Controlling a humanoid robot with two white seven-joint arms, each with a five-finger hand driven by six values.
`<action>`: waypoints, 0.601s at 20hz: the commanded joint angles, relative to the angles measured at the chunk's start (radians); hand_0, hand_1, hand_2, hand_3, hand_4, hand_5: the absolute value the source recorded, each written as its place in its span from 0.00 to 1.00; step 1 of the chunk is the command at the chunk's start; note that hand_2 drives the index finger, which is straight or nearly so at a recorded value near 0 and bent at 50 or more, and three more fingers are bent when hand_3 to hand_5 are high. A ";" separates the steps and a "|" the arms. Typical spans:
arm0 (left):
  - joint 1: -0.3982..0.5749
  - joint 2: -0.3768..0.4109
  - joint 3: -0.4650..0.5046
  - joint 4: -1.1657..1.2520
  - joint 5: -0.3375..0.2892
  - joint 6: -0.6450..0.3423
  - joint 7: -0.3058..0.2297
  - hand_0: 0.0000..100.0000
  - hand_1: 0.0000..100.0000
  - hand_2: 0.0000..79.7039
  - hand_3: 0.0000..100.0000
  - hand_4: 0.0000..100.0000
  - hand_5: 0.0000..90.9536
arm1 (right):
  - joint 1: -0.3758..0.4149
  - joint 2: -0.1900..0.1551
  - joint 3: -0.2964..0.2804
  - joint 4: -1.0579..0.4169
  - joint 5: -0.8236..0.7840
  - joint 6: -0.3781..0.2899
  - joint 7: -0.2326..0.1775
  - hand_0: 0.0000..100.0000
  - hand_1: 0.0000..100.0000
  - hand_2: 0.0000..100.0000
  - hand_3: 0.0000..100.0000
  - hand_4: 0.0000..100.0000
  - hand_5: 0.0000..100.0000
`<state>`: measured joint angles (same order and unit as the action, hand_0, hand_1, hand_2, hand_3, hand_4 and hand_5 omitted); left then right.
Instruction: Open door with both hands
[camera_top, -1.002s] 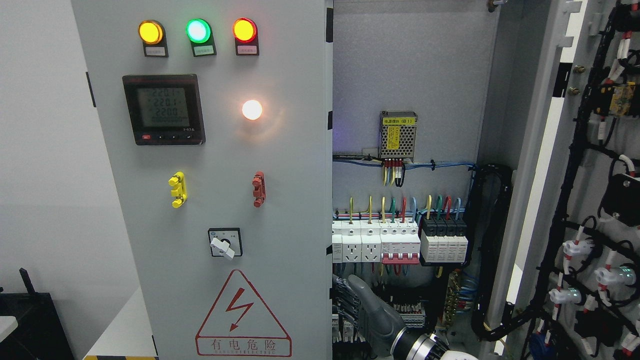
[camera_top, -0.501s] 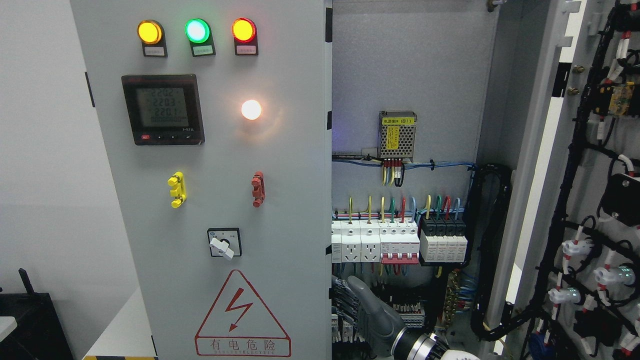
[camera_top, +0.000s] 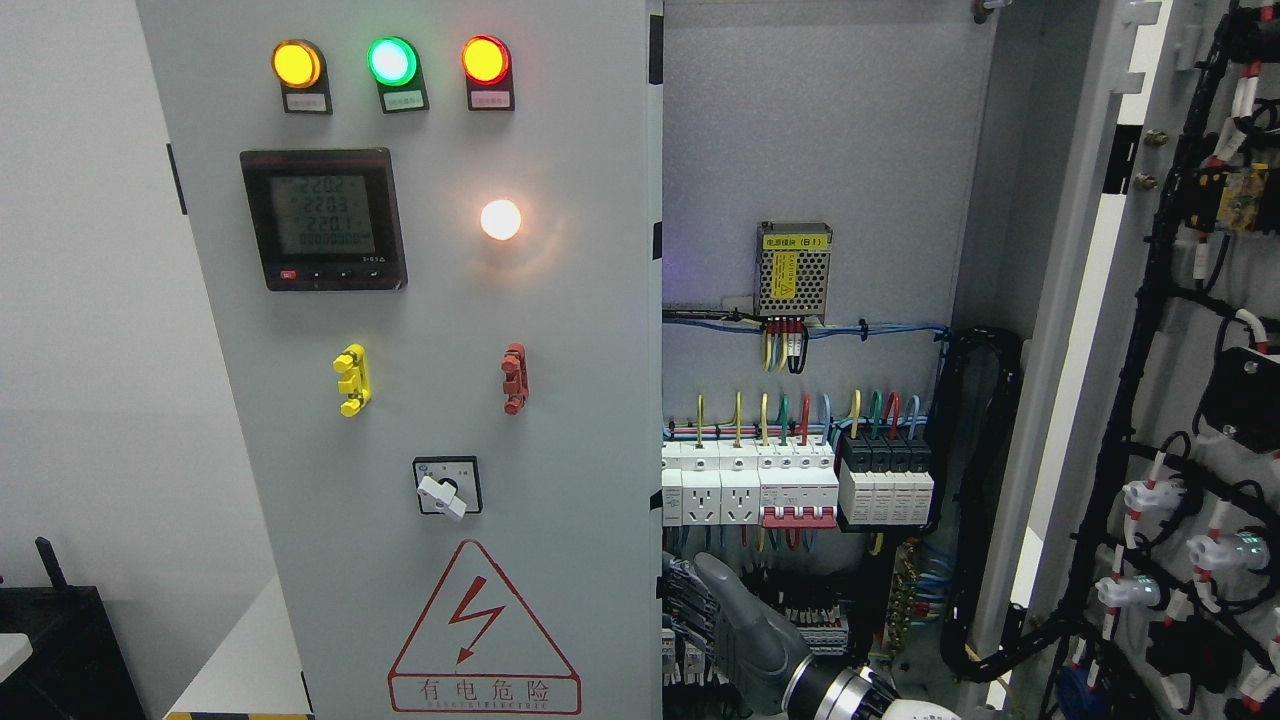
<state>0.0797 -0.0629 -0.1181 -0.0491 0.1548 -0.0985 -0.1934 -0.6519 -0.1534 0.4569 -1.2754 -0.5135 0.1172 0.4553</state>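
Evidently the right hand (camera_top: 745, 625) points straight, empty fingers (camera_top: 712, 580) toward the left door (camera_top: 440, 440) edge; it should keep clear of the breakers (camera_top: 750, 485).

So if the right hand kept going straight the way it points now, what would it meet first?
The right hand points up and left toward the inner edge of the left door. Continuing, it would probably meet that edge first, though it may instead brush the wiring terminals just behind; depth is unclear.
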 joint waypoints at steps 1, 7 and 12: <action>0.000 0.000 0.000 0.000 0.000 0.000 0.000 0.00 0.00 0.00 0.00 0.03 0.00 | 0.000 0.000 0.000 -0.002 -0.007 0.001 0.002 0.11 0.00 0.00 0.00 0.00 0.00; 0.000 0.000 0.000 0.000 -0.001 0.000 0.000 0.00 0.00 0.00 0.00 0.03 0.00 | 0.000 0.000 0.000 -0.002 -0.019 -0.001 0.002 0.11 0.00 0.00 0.00 0.00 0.00; 0.000 0.000 0.000 0.000 0.000 -0.001 0.000 0.00 0.00 0.00 0.00 0.03 0.00 | 0.002 0.000 0.000 -0.005 -0.019 -0.005 0.002 0.11 0.00 0.00 0.00 0.00 0.00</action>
<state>0.0797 -0.0629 -0.1181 -0.0492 0.1547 -0.0991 -0.1935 -0.6519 -0.1532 0.4576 -1.2776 -0.5292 0.1168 0.4601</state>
